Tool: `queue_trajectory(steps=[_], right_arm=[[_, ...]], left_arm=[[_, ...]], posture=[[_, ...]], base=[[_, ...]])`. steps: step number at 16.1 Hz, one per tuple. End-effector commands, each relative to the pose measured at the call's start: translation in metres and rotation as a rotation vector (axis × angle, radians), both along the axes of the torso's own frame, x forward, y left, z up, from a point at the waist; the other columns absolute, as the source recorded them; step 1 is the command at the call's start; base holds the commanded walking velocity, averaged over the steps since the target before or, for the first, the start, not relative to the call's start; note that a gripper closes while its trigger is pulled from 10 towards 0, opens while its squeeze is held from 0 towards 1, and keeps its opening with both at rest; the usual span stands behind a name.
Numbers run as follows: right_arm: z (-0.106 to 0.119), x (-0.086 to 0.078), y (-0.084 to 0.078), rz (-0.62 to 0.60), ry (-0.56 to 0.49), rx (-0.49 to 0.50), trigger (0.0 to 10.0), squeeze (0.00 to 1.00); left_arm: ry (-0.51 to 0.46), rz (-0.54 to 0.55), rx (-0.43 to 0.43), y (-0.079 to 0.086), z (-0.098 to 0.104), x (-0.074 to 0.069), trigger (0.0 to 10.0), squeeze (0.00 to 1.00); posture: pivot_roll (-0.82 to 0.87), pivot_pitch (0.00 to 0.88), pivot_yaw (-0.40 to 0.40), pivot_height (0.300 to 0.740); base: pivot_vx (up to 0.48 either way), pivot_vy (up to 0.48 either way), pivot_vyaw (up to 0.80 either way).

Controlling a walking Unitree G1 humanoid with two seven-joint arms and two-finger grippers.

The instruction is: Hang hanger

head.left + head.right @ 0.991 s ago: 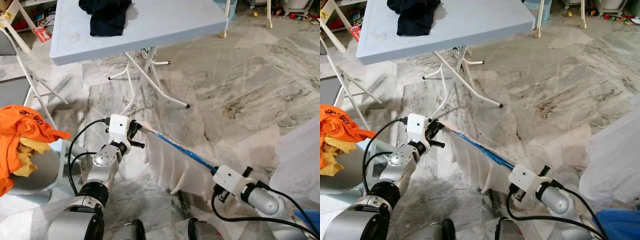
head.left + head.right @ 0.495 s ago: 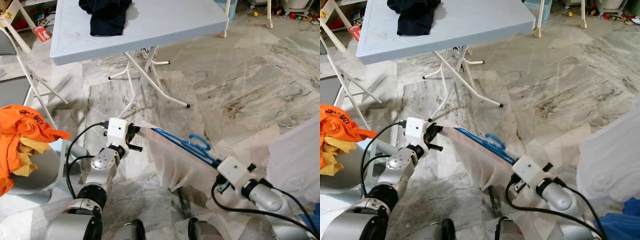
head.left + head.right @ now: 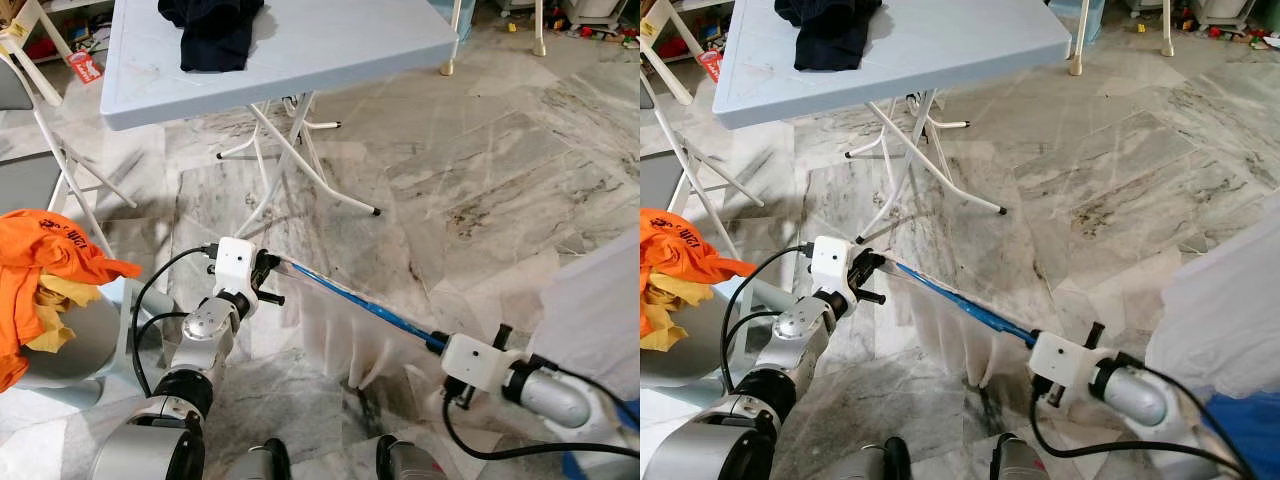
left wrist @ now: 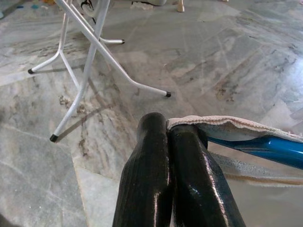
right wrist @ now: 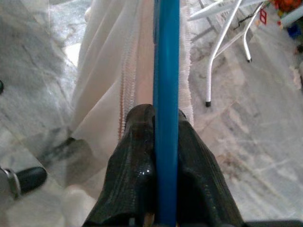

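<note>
Left gripper [image 3: 272, 268]: fingers [image 4: 156, 179] pressed together, pinching the hemmed edge of the pale garment [image 3: 345, 335] at one tip of the blue hanger [image 3: 360, 302].
Right gripper [image 5: 158, 142]: fingers [image 5: 135, 156] clamped on the hanger's blue bar, one on either side, with the cloth just behind it.
Hanger: stretched between the two grippers above the marble floor [image 3: 480, 170], sloping down from the left gripper toward the right one, garment draped over it and hanging in folds beneath.
Hidden: hook of the hanger not made out; right end lost behind the white wrist housing [image 3: 478, 362].
Garment hem: lower edge close to the floor, possibly touching, hard to tell from the head views.
Cut off: large white fabric [image 3: 600, 310] at the robot's right, running out of frame; a scrap of blue under it, unidentified.
Folding table [image 3: 300, 50]: light grey, ahead of the robot, well apart from the hanger, far side cropped.
On the table: dark clothing [image 3: 212, 30], bunched, partly cut by the frame's upper edge.
Chair [image 3: 70, 340]: grey, at the robot's left, partly out of frame.
On the grey bin in front of the chair: orange clothing [image 3: 45, 260] heaped over something yellow.
</note>
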State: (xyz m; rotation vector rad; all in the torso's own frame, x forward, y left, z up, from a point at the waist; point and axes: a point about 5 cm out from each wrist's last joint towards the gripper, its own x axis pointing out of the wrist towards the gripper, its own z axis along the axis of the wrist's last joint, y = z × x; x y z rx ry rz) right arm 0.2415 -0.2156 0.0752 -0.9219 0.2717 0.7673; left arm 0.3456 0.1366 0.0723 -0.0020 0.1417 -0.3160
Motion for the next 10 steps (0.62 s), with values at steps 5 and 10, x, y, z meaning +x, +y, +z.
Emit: queue_trajectory(steps=[5, 10], right_arm=[[-0.006, -0.015, -0.055, -0.045, 0.093, -0.240, 10.0, 0.00], [-0.021, -0.003, -0.045, -0.070, 0.060, -0.353, 10.0, 0.00]], left_arm=[[-0.022, 0.157, 0.009, 0.036, 0.008, 0.005, 0.0, 0.00], [-0.008, 0.097, -0.012, 0.018, 0.006, 0.005, 0.0, 0.00]], posture=[[-0.16, 0.217, 0.087, 0.740], [-0.15, 0.218, 0.089, 0.740]], base=[[0.000, 0.000, 0.00], [0.000, 0.000, 0.00]])
